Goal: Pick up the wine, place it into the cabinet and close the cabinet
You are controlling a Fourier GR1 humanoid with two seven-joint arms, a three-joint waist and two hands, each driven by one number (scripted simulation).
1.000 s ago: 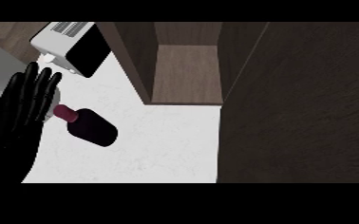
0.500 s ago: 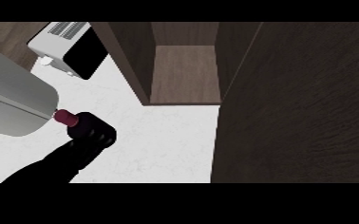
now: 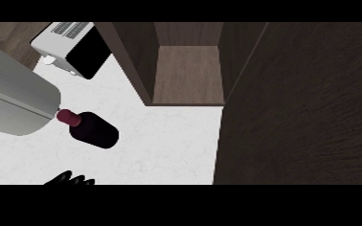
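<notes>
One wine (image 3: 93, 130) stands on the table (image 3: 170, 148), at nine o'clock from the open cabinet (image 3: 188, 72). One hand (image 3: 69, 180) shows at six o'clock of the wine; whether it is open or closed, I cannot tell.

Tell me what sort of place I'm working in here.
Most likely a kitchen counter. A white marbled countertop carries a dark wine bottle standing upright, an open wooden cabinet with its door swung out, and a white toaster oven at the back left.
</notes>
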